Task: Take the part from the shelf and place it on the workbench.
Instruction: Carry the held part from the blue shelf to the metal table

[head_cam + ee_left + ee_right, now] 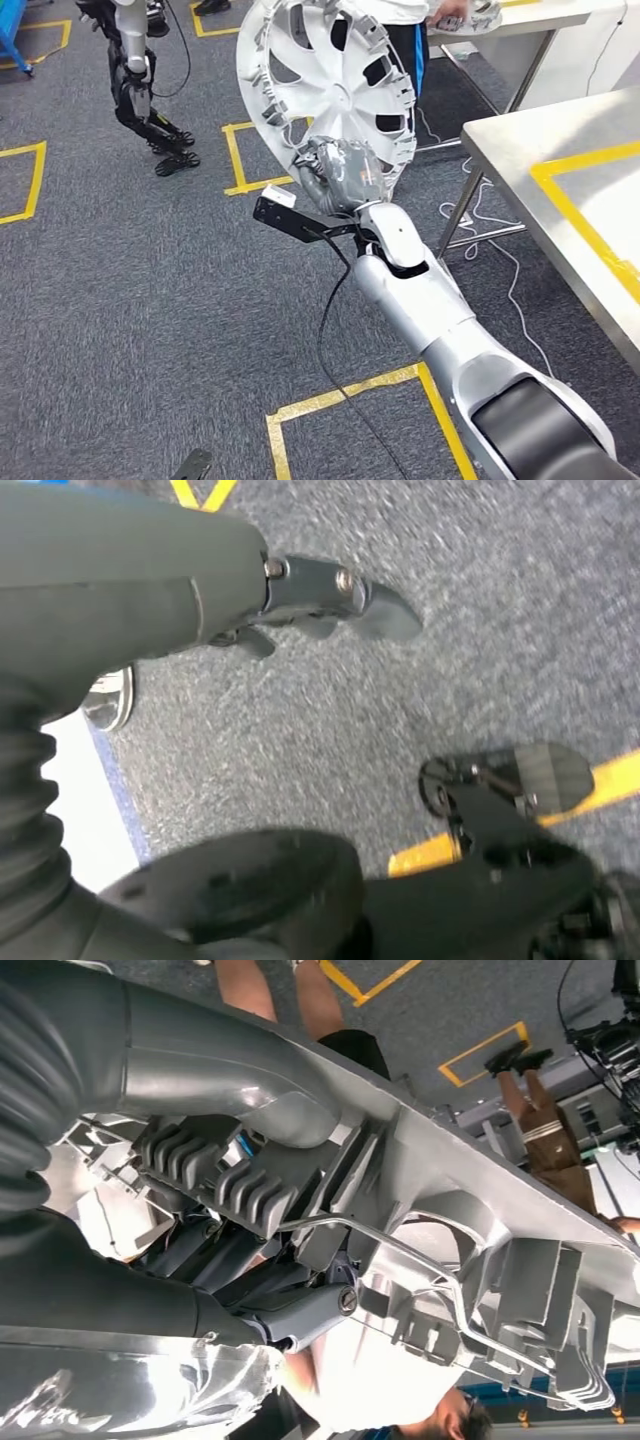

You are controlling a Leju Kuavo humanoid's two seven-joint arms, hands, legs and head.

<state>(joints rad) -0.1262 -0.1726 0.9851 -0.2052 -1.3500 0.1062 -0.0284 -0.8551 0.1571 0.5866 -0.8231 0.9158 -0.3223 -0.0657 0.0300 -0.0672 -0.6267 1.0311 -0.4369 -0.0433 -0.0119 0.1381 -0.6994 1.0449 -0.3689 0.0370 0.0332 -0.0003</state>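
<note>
The part is a silver wheel cover with curved spokes, held upright in the air in the head view. My right hand grips its lower rim. Up close in the right wrist view, the thumb and dark fingers clamp the cover's ribbed inner rim. The steel workbench, marked with yellow tape, stands to the right of the cover. My left hand hangs over grey carpet, fingers apart and holding nothing.
A person stands just behind the cover beside a white table. Another humanoid robot stands at the far left. White cables lie under the workbench. Yellow tape squares mark the carpet.
</note>
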